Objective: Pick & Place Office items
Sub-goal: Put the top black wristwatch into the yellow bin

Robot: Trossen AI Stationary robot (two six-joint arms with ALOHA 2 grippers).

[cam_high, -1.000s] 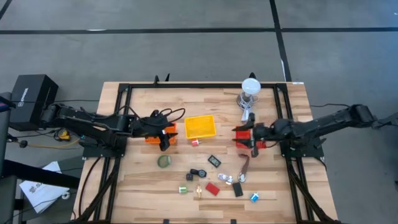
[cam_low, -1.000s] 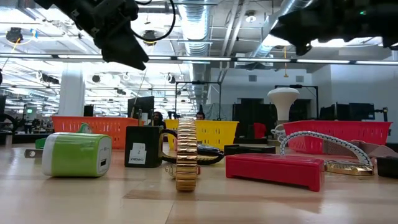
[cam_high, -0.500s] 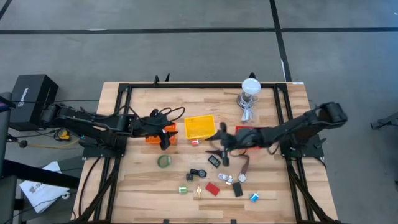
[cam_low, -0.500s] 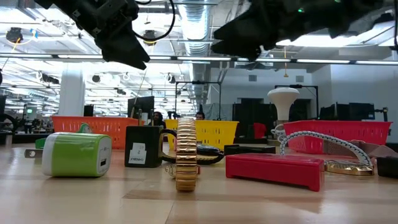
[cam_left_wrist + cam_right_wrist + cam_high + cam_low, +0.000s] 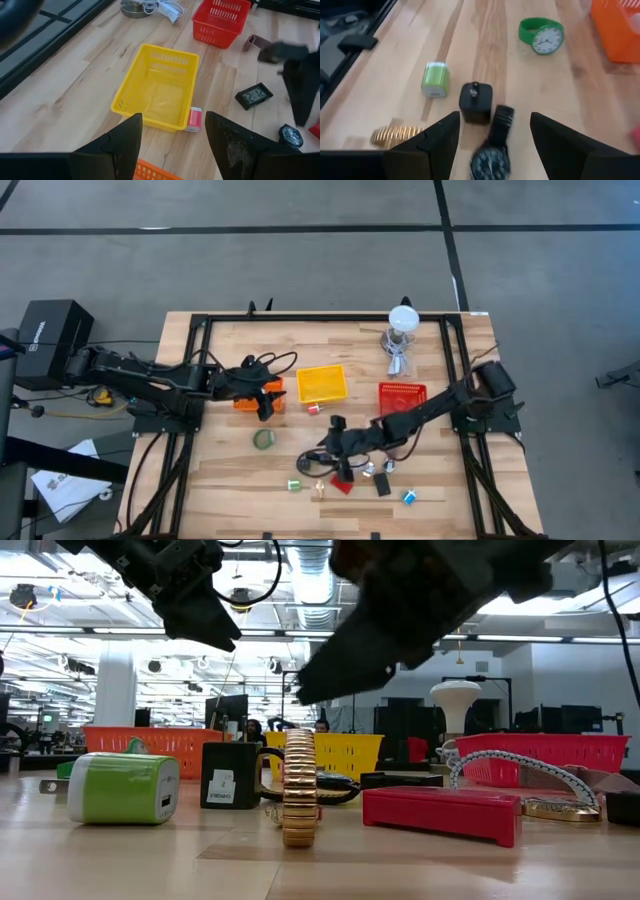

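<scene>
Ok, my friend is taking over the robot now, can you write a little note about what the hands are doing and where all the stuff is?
Right gripper: open, reached out low over the black watch, holding nothing.
Left gripper: open, empty, waiting above the orange bin.
Items: green watch, green charger, black charger, gold band and red block all lie loose on the table.
Done: yellow bin looks empty.
Left: nearly everything.

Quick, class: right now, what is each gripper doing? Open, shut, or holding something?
Left gripper: open, empty, above the orange bin.
Right gripper: open, empty, over the black watch.
</scene>
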